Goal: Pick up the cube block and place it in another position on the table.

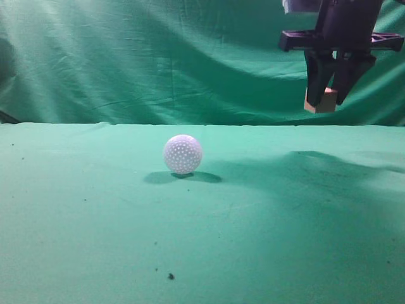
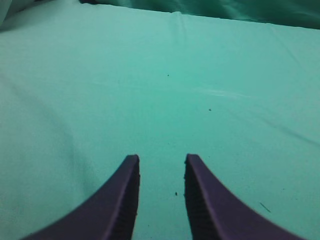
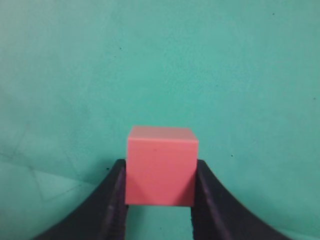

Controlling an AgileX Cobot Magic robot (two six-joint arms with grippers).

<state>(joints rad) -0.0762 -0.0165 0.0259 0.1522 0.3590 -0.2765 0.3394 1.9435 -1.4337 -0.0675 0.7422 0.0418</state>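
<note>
My right gripper is shut on the salmon-red cube block and holds it high above the green table, at the upper right of the exterior view. In the right wrist view the cube block sits squarely between the two dark fingers, with green cloth far below. My left gripper is open and empty over bare green cloth. It does not show in the exterior view.
A white dimpled ball rests on the table left of centre, well to the left of and below the held cube. A draped green backdrop rises behind the table. Small dark specks lie near the front.
</note>
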